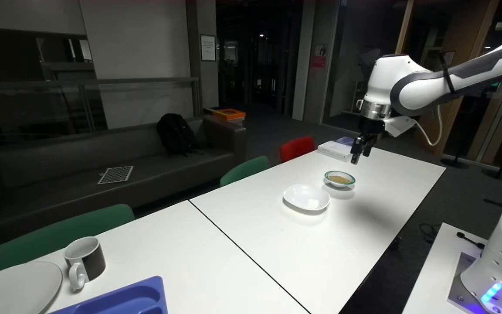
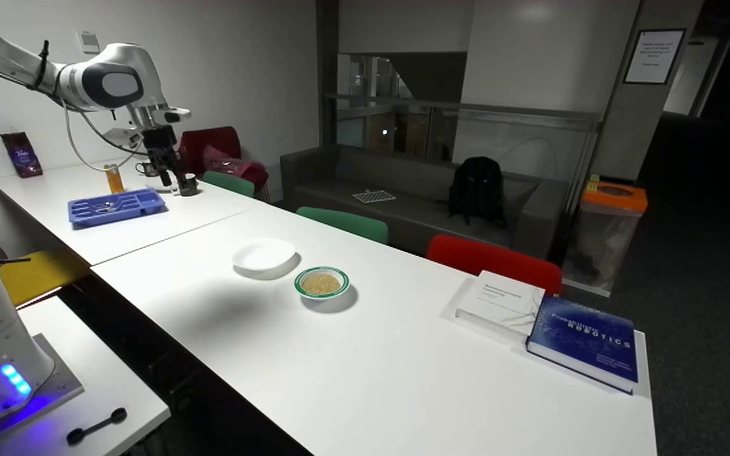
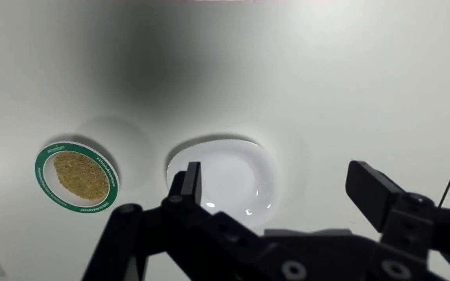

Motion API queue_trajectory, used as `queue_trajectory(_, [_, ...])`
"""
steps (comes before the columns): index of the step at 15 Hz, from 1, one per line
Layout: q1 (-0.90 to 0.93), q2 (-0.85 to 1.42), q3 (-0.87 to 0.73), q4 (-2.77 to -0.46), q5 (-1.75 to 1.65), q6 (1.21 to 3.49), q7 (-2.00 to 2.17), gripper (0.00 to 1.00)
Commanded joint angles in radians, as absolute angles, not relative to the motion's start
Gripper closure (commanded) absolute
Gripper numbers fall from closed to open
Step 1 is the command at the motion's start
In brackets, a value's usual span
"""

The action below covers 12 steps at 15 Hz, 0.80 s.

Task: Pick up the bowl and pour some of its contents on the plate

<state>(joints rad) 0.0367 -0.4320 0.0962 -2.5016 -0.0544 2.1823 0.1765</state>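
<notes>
The white table (image 2: 403,380) has books (image 2: 504,304) in one end corner. Above it the gripper (image 3: 275,179) stands wide and empty, presumably ready to fit over a rim. The plate (image 3: 229,175) lies in from the table's edges, likely to catch the pour. Near it, not touching, toward the books' end, the bowl (image 3: 70,147) sits upright, which should keep its grain (image 3: 82,175) inside.
</notes>
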Motion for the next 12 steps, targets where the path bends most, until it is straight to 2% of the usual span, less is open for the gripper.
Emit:
queue_trajectory(1, [0.012, -0.429, -0.026, -2.601, 0.030, 2.338, 0.058, 0.00])
queue_trajectory(6, [-0.066, -0.344, -0.145, -2.660, 0.005, 2.464, -0.066, 0.00])
queue_trajectory(9, [-0.087, -0.329, -0.192, -2.665, 0.025, 2.463, -0.142, 0.00])
queue_trajectory(12, [-0.096, -0.319, -0.177, -2.654, 0.012, 2.443, -0.110, 0.00])
